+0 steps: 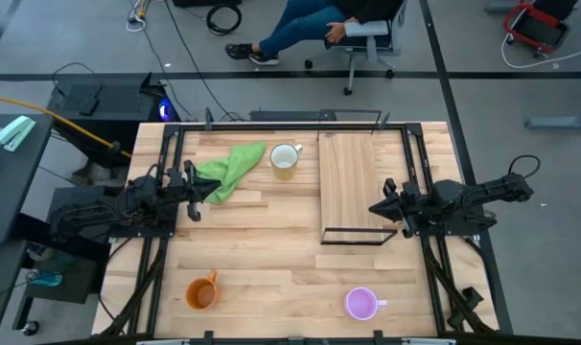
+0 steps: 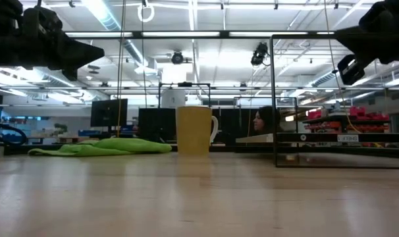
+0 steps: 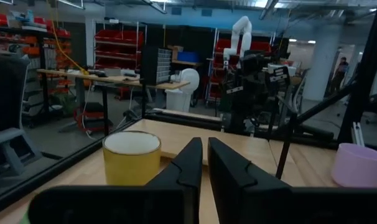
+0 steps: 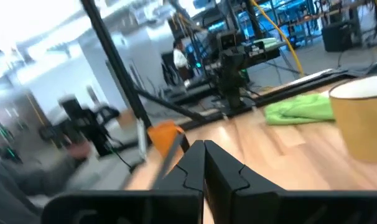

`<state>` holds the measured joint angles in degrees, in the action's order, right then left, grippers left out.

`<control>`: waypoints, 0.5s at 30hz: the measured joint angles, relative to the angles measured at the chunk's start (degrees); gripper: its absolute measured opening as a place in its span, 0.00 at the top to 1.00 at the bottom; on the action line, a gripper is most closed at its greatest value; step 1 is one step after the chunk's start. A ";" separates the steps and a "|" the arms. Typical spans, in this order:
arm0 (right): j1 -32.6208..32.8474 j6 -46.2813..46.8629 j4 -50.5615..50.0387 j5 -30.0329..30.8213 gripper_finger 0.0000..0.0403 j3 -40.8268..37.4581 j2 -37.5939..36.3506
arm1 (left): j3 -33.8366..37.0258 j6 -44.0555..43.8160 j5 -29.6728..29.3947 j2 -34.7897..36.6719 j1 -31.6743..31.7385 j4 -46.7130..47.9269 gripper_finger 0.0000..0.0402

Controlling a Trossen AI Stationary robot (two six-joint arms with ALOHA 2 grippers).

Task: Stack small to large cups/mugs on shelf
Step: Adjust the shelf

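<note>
Nothing stacked yet: shelf (image 1: 350, 182) bare, white mug (image 1: 285, 158) just beside its edge, orange mug (image 1: 202, 293) and purple mug (image 1: 360, 304) well apart across the counter (image 1: 262, 249), left hand (image 1: 190, 192) and right hand (image 1: 379, 208) both closed, empty, flanking the shelf.

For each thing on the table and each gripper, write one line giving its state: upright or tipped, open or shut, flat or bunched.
white mug: upright, empty, beside shelf
orange mug: upright, empty
purple mug: upright, empty
shelf: flat on table, bare
green cloth: bunched
left gripper: shut, empty
right gripper: shut, empty
</note>
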<state>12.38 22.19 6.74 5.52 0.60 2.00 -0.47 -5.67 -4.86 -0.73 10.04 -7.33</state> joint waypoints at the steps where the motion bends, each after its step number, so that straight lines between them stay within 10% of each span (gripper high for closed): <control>1: 0.00 0.95 1.21 0.01 0.97 -0.01 0.01 | 0.01 -0.72 0.00 0.00 0.02 -0.08 0.92; 15: 0.01 -6.60 24.27 3.92 0.97 6.65 0.45 | 0.01 -2.63 -0.01 0.00 0.01 -5.56 0.92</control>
<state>12.39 15.59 31.01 9.44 7.25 2.45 -0.46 -8.29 -4.87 -0.73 10.05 -12.88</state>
